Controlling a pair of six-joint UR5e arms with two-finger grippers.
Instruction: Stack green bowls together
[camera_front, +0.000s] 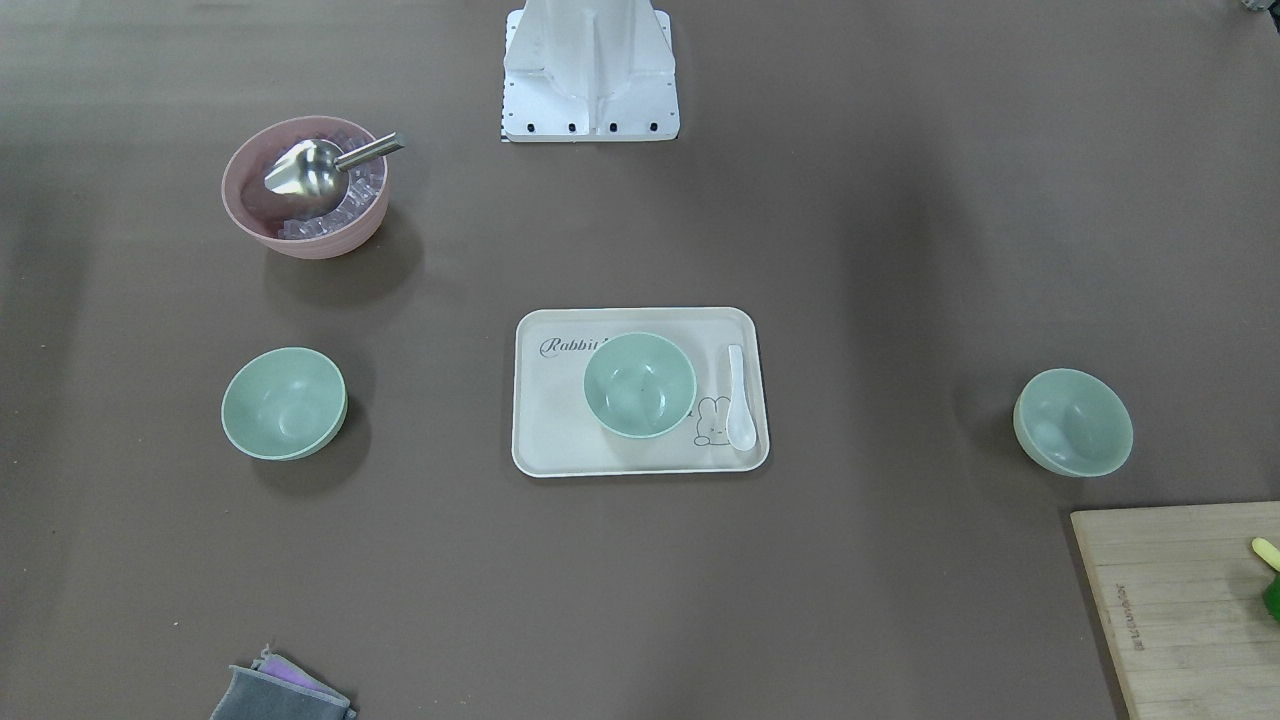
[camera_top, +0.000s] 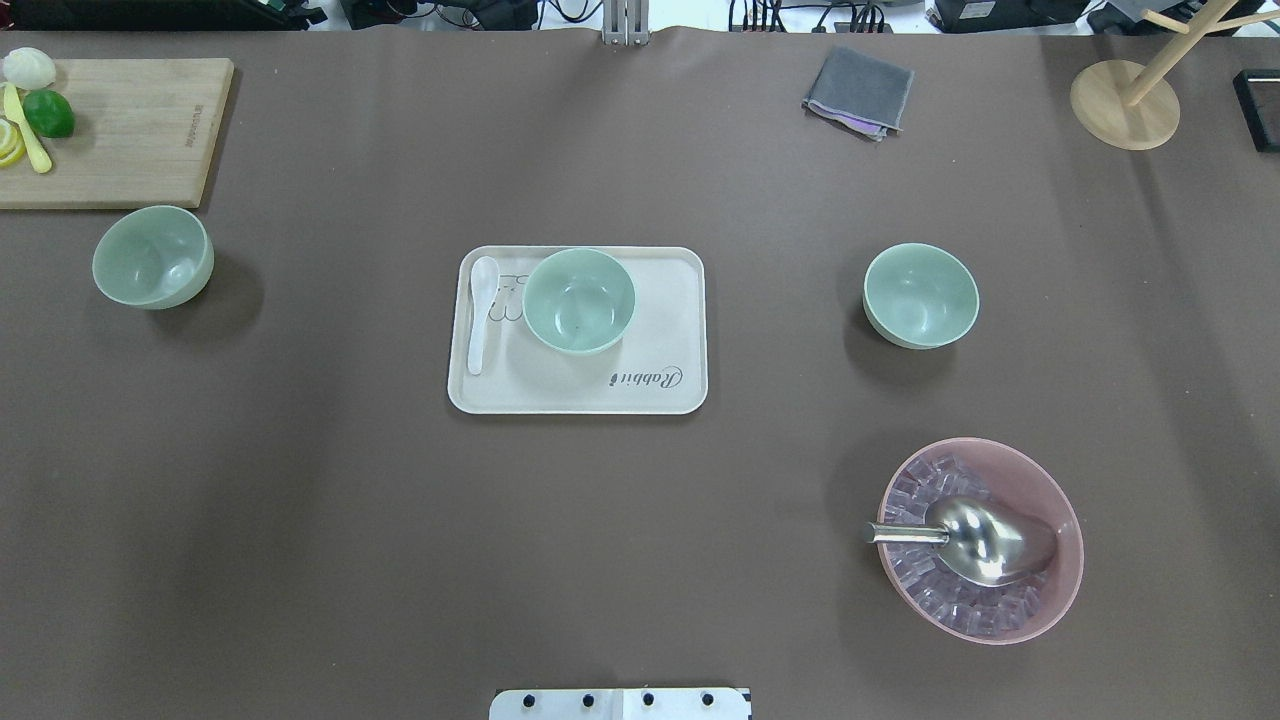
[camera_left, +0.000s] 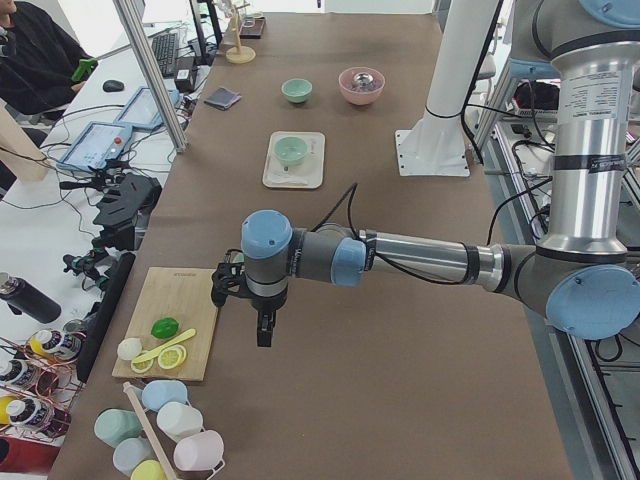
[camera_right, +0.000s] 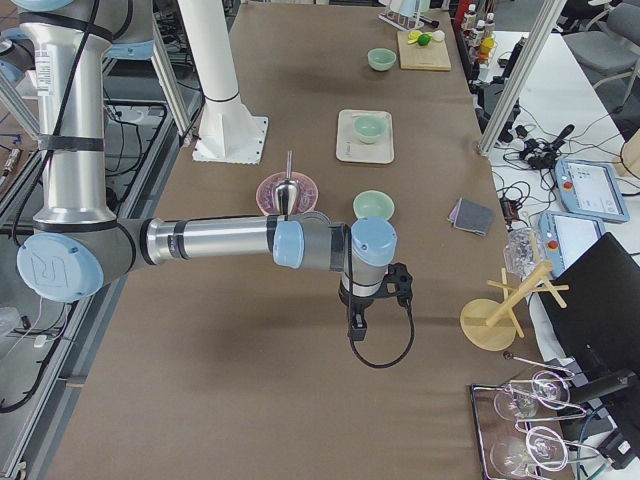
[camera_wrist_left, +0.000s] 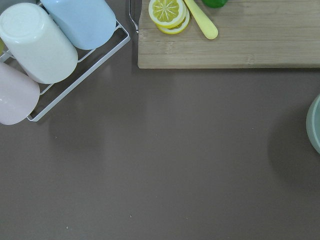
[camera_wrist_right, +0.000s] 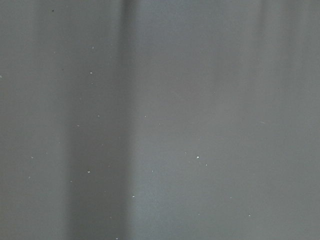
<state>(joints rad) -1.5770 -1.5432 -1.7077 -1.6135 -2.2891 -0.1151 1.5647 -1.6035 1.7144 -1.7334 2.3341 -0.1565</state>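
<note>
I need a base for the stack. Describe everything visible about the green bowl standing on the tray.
The green bowl on the tray is small, round and pale mint, with a smooth, matte, plastic-like look. It stands upright, mouth up, empty but for what looks like a tiny dark speck inside. It sits near the middle of the cream tray, hiding part of the rabbit drawing. A white spoon lies beside it on the tray, not touching. Only the tray touches it.

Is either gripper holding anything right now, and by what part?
Nothing is held. The three small pale mint-green bowls stand free, one on the cream tray, two on the table. Left gripper and right gripper hang empty above it.
</note>
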